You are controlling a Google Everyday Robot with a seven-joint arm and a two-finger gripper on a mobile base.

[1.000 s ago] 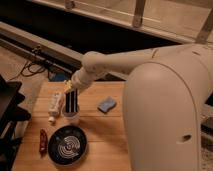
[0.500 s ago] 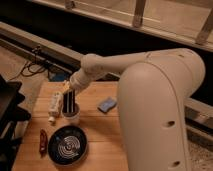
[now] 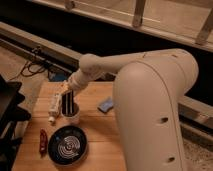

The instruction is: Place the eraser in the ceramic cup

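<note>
The eraser [image 3: 68, 105], a long black bar with pale stripes, stands upright with its lower end inside the small whitish ceramic cup [image 3: 71, 119] on the wooden table. My gripper [image 3: 70, 92] is at the end of the white arm, directly above the cup at the eraser's top end. The arm's wrist hides where gripper and eraser meet.
A round black pan with a white spiral [image 3: 67, 145] sits just in front of the cup. A small blue block [image 3: 105, 105] lies to the right, a white tube-like object [image 3: 54, 106] to the left, and a red object [image 3: 43, 141] at front left. The robot's white body [image 3: 155, 120] fills the right side.
The eraser stays upright in the cup with the gripper at its top. The view has not shifted, and the robot's body still covers much of the right side.
</note>
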